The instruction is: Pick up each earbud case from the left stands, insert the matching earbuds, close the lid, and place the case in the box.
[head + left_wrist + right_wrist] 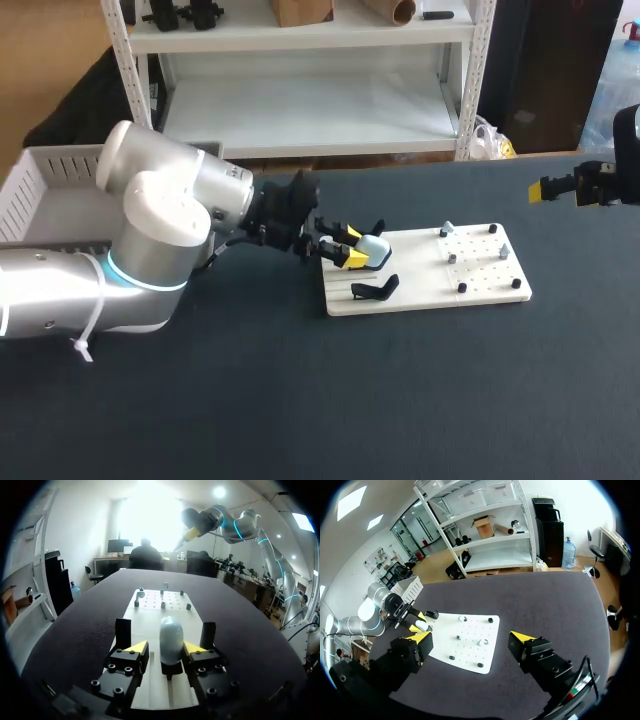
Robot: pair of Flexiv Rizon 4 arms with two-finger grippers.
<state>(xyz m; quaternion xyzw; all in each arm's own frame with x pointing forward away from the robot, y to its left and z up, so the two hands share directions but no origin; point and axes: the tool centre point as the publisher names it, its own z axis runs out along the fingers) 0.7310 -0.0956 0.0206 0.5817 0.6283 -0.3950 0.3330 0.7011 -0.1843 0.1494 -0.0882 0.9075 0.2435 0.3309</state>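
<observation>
Straddling the pale earbud case [171, 640] on the white board [150, 611], left fingers [137, 649] loose, right fingers [422, 636] spread wide.

Dark table [300, 400], white pegboard [420, 288] — lying flat

Pale blue earbud case [372, 247]; white board [420, 285] with black pegs [462, 287]; dark charcoal worktop [300, 400]; black left pincer [354, 246], yellow-tipped.

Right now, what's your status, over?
Left tool open, straddling the pale earbud case on the white board. Right tool open, off to the side. Nothing seen blocking.
</observation>
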